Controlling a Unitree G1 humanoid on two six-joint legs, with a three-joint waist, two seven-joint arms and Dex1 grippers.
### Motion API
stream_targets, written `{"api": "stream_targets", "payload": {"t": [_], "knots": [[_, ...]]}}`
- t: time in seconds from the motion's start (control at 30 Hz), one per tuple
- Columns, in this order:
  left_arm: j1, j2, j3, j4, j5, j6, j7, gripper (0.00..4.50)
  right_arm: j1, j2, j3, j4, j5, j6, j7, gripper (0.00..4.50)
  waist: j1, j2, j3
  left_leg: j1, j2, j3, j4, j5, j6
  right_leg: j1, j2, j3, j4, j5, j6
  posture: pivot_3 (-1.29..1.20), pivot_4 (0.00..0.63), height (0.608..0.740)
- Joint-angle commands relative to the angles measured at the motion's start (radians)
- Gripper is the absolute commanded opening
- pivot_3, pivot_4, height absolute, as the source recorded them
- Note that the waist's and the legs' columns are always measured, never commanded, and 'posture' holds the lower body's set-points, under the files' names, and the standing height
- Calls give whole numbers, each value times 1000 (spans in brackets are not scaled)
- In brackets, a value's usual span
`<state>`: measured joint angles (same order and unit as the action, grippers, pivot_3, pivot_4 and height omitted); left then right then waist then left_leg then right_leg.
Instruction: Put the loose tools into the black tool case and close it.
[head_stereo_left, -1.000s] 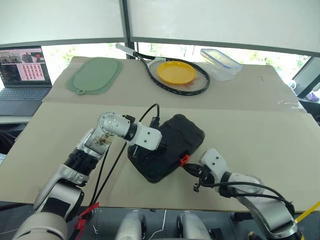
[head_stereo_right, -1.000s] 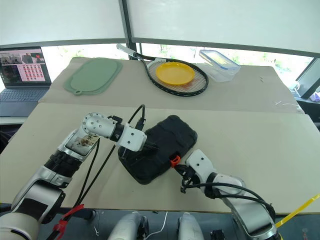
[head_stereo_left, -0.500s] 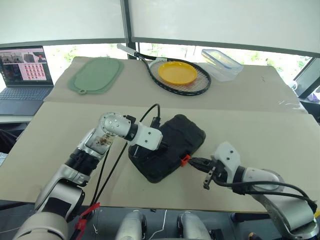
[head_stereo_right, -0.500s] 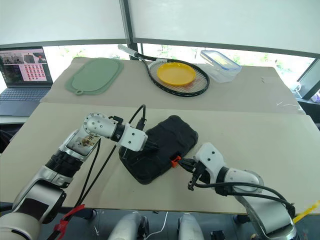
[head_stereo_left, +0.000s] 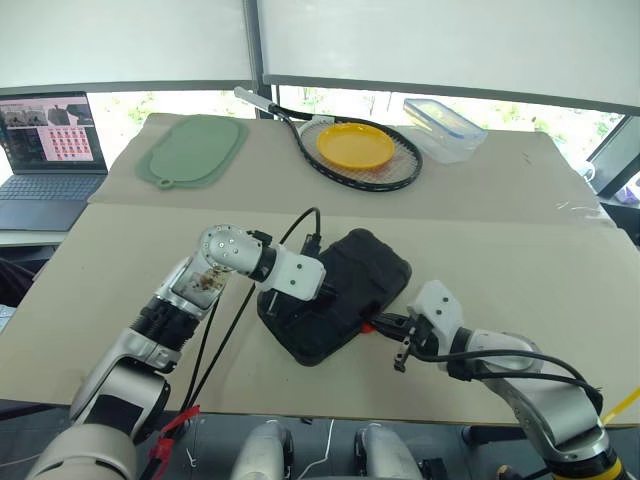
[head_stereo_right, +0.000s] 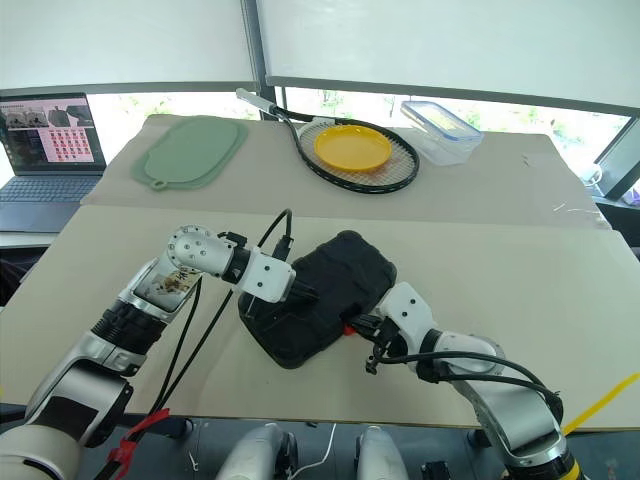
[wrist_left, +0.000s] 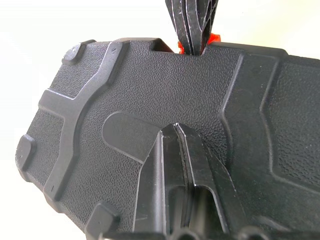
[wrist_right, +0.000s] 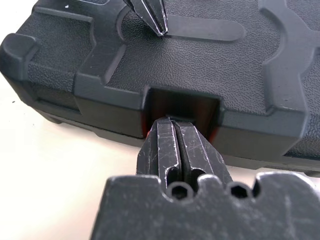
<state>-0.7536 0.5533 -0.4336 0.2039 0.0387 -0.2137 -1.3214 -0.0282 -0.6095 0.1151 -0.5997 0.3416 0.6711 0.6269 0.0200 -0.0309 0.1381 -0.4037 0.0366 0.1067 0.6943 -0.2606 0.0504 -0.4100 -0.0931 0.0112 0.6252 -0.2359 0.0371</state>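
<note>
Right wrist view is showing the right gripper (wrist_right: 176, 131), fingers pressed together, pushing into the orange latch (wrist_left: 214, 39) recess to lock the black tool case (head_stereo_left: 335, 295) lying shut mid-table, while the left gripper (wrist_left: 176, 134), likewise closed and empty, is bearing down on the lid to steady it.

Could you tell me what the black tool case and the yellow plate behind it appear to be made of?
The black tool case looks like moulded plastic with a matte, pebbled finish and raised ribs, clearest in the wrist views. The yellow plate seems smooth, glossy plastic, judging by its even colour, though that is uncertain.
</note>
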Motion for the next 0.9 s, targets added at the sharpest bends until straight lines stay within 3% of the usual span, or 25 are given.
{"api": "stream_targets", "payload": {"t": [0.03, 0.2, 0.37, 0.67, 0.9], "knots": [[31, 11, -43, 48, 69, 16, 5, 0, 44, -16, -129, -86, 72, 28, -4, 72, 2, 0, 0, 0, 0, 0, 0, 0, 0, 0, 0, 0, 0, 0, 0, 0, 150, 738], [32, 12, -42, 53, 67, 13, 4, 0, 154, -61, -216, -143, 107, 60, 10, 72, 3, 0, 0, 0, 0, 0, 0, 0, 0, 0, 0, 0, 0, 0, 0, 0, 150, 738], [24, 4, -47, 66, 72, 4, 7, 0, 209, -66, -146, -106, 65, 33, -1, 72, 0, 0, 0, 0, 1, 0, 0, 0, 0, 1, 0, 0, 0, 0, 0, 0, 150, 738], [3, -10, -54, 89, 74, -7, 5, 0, 9, -10, 26, 39, -29, -7, -8, 72, 6, 0, 0, -1, -1, 0, 0, 0, 1, 0, -1, 0, -1, 0, 0, 0, 150, 738], [6, -17, -53, 94, 77, -7, 14, 0, -80, 4, -4, -8, 29, 57, 9, 72, 1, 1, 0, -1, 0, 0, 0, 1, 1, -1, -1, 0, -1, 1, 0, 0, 150, 738]]}}
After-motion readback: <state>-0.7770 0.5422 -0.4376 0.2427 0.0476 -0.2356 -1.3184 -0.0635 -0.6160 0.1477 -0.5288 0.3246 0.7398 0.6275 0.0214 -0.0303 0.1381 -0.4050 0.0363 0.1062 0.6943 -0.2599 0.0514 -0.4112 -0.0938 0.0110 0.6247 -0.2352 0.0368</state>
